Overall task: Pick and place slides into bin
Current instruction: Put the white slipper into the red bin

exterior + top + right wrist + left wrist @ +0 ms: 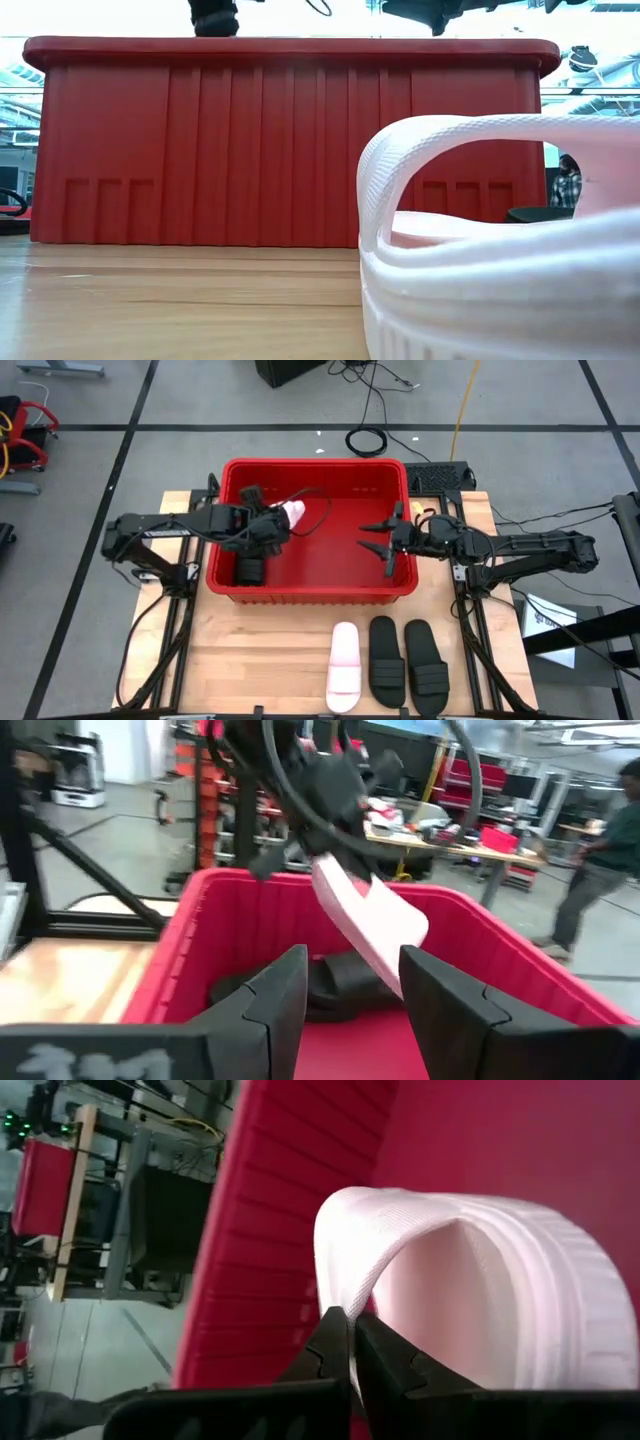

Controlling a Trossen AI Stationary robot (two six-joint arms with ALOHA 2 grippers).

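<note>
Slide held over bin

Grey room floor [90, 470] all round, crossed by dark tape lines, with cables [370, 430] coiled behind the bench. Beyond, in the right wrist view, racks, benches and a person [590, 870] standing at the far side; a second person [567, 182] glimpsed in the low view past the crate's corner.

Pale wood table [260, 660], planked, bare along its left front.

Red bin [312, 595] at the table's rear centre, ribbed walls, thick rim, wide enough to fill most of the low view. Inside, at the left end, a dark slide [345, 982] on the floor, seen in the right wrist view; how many lie there cannot be told.

Left gripper [272, 520] reaching over the bin's left half, clamped shut on the strap of a pale pink slide [293, 511], which hangs tilted above the bin floor, clear of the walls.

Right gripper [385, 538] over the bin's right half, fingers spread apart, holding nothing.

In front of the bin, on the wood near the table's front edge, three slides side by side, lengthwise: a white slide [344, 667] at left, then two black slides [385, 659] [428, 667], close together but apart from the bin.
</note>
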